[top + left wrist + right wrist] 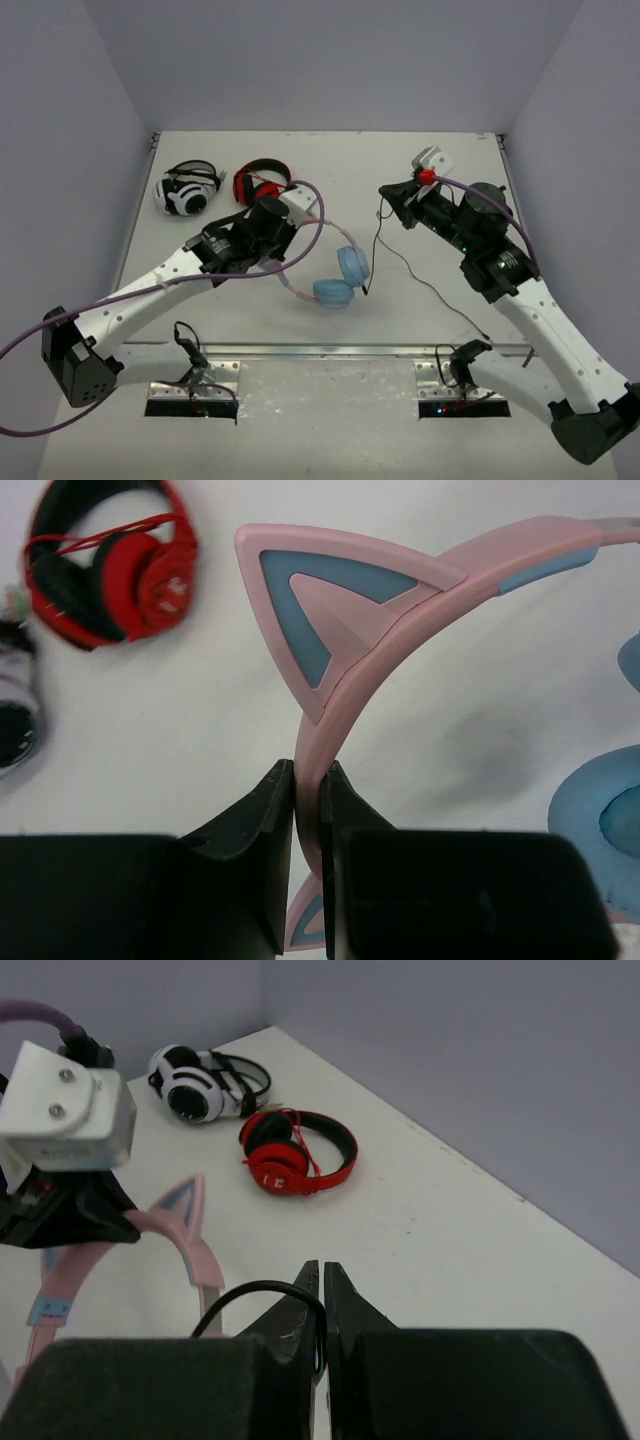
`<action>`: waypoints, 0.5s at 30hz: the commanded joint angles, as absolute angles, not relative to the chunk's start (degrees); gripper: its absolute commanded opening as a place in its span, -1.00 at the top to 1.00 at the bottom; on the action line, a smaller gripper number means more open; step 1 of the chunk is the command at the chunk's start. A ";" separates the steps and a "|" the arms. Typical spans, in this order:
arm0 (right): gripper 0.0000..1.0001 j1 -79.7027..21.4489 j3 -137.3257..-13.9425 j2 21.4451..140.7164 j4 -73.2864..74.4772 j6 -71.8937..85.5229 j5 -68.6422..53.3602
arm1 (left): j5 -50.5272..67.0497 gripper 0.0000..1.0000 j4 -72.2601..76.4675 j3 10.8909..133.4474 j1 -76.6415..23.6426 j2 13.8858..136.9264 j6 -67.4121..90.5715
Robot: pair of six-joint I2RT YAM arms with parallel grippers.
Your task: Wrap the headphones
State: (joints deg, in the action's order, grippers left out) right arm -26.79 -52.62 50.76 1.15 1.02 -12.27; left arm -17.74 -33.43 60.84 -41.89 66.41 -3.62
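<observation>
At the upper left of the table (330, 160) in the top view lies a white-and-black pair (185, 190). A red pair (262, 180) sits just to its right.

Below these, left of centre, the left gripper (308, 780) is clamped on the pink headband (400, 610) of the headphones (352, 265). The left wrist view shows this at lower centre, with the two black fingers pressed against either side of the band just below a cat ear. That ear fills the upper middle of the view. One of the light blue ear cups (600, 830) shows at the right edge.

In the top view both cups sit at the centre of the frame, just right of the left arm. The thin black cable (262, 1283) climbs from them toward the right gripper (320, 1295), which is right of centre in the upper half. Another stretch of cable trails down and to the right across the table.

In the right wrist view the jaws are together at lower centre, pinching a loop of the cable. The headband and the left gripper's head lie at the left of that view.
</observation>
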 commanded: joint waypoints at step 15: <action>0.97 -37.71 -62.75 71.44 11.69 -0.35 4.21 | 5.00 0.99 -27.86 62.58 -53.09 66.37 -6.06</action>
